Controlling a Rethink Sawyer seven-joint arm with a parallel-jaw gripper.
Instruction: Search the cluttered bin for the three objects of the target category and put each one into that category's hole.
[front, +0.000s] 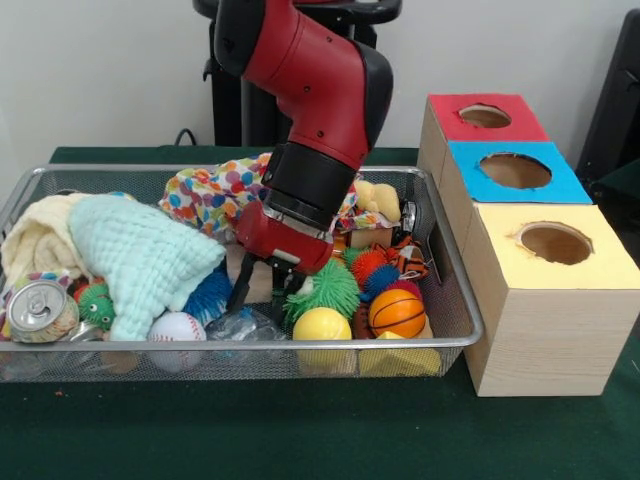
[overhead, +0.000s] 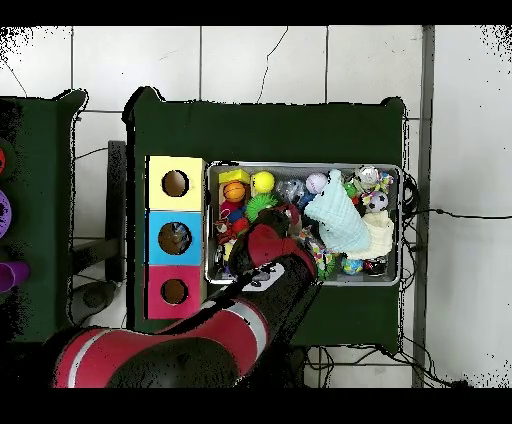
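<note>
The wire mesh bin (front: 300, 346) is full of toys and cloths. A crumpled clear bottle (front: 238, 324) lies at its front wall, between a baseball (front: 177, 327) and a yellow ball (front: 321, 324); it also shows in the overhead view (overhead: 291, 188). My gripper (front: 265, 295) hangs in the bin just above and behind this bottle, open, with black fingers (front: 240, 288) spread and nothing held. The blue-surround hole (front: 515, 170) is in the middle of the wooden box, right of the bin; it also shows in the overhead view (overhead: 175, 238). Other bottles are hidden.
A silver can (front: 38, 305) lies at the bin's front left beside a mint cloth (front: 140, 255) and a cream cloth (front: 35, 245). A green spiky ball (front: 330, 287), a blue spiky ball and a spotted cloth (front: 210, 195) crowd the gripper. Red-surround hole (front: 485, 116) and yellow-surround hole (front: 555, 242) flank the blue one.
</note>
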